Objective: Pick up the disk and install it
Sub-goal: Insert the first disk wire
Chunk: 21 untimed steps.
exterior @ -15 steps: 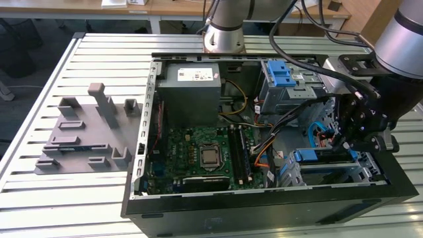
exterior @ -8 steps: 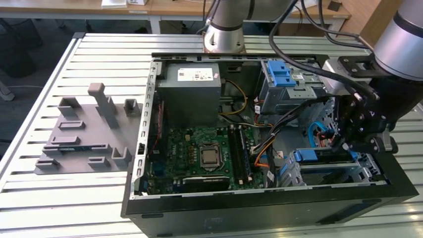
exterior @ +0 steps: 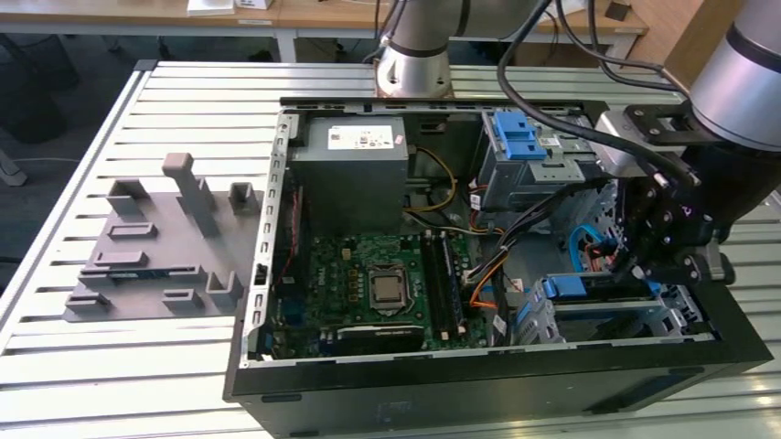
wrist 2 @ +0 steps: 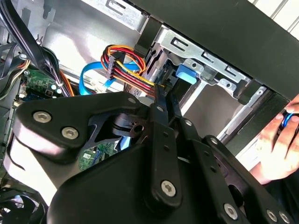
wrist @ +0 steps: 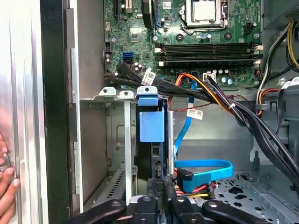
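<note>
Blue plastic is the giveaway here: the disk (wrist: 150, 140) sits on edge in the drive cage (wrist: 117, 140) at the case's (exterior: 488, 384) front corner, its blue rail tab sticking out toward the motherboard (wrist: 205, 46). In the first wrist view the end effector (wrist: 161, 193) has its fingers pinched narrow around the disk's near edge, so I'd call it holding the disk, mostly slotted in already.

If I were doing this step, I'd keep the push dead straight along the cage rails and go slow. The bundle of coloured power wires (wrist 2: 128, 70) and the blue data cable (wrist: 205, 170) sit right beside the slot and look easy to trap. Any tilt and the rails will probably bind.

Pose-wise, in the exterior view the arm comes in from the exterior view's right, wrist bent down into the case, end effector low by the cage. A person's hand (wrist 2: 278, 144) is beside the case, near the work.
</note>
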Motion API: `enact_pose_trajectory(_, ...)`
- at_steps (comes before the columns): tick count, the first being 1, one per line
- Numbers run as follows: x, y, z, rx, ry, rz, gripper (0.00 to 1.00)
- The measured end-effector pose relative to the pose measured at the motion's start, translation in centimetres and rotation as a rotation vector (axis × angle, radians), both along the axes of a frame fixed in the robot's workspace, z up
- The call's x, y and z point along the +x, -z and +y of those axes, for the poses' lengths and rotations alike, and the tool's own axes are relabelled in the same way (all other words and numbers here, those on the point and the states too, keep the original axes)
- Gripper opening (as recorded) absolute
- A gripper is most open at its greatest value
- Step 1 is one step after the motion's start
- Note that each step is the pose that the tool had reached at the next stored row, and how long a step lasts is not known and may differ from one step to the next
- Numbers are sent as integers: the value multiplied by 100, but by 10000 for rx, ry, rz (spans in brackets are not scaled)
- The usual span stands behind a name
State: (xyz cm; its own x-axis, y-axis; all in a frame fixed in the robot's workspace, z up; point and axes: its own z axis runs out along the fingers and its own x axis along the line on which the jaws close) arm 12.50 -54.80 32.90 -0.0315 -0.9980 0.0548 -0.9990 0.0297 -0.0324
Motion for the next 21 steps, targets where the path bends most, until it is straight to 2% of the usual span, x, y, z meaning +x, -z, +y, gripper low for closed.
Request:
enact_pose_trajectory(1,0,0,0,1,1,0,18)
enact_pose_trajectory(2,1,-2,-1,-1,0,0,24)
enact_pose_trajectory(10,1,-45,0,0,0,0,24)
enact_pose_trajectory(11,1,-49,0,0,0,0,23)
enact_pose_trajectory(13,1,-58,0,-1,0,-1,11)
enact_pose_trajectory(21,1,-68,0,-1,0,-1,11)
